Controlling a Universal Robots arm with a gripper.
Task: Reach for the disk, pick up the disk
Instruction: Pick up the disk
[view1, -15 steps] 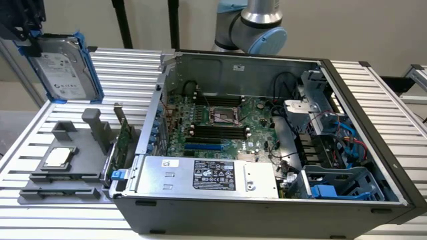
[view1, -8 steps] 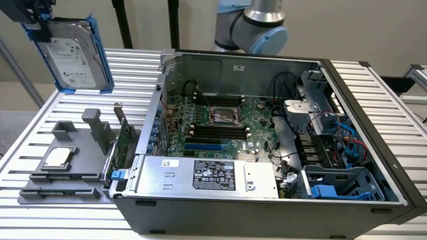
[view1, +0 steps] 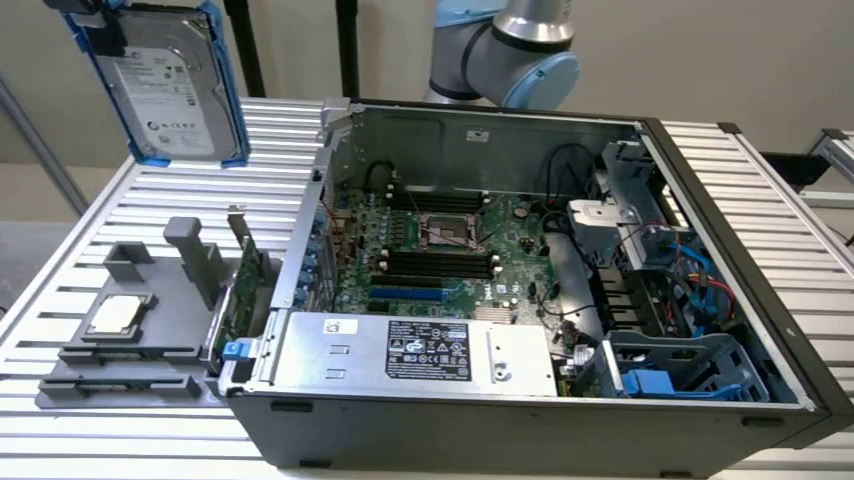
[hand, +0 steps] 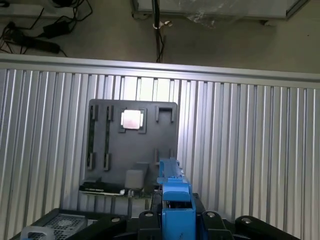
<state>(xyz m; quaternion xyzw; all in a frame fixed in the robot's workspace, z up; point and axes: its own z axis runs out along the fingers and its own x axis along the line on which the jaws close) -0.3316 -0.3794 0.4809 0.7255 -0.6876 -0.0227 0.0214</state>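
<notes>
Pick-up looks done on your side: claw (view1: 91, 28) is clenched on the top edge of the flat silver-grey, blue-framed disk (view1: 167, 85), hanging upright at frame upper left, clear of the ribbed metal bench (view1: 120, 190); any next move needs a firm, steady grip.

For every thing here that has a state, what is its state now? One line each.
the disk: in the air above the table, hanging upright.
gripper: shut on the disk's blue carrier.
computer case: lying on its side, open, side panel off.
chip: seated in a pocket of the grey fixture.
grey fixture: flat on the table beside the case.
</notes>
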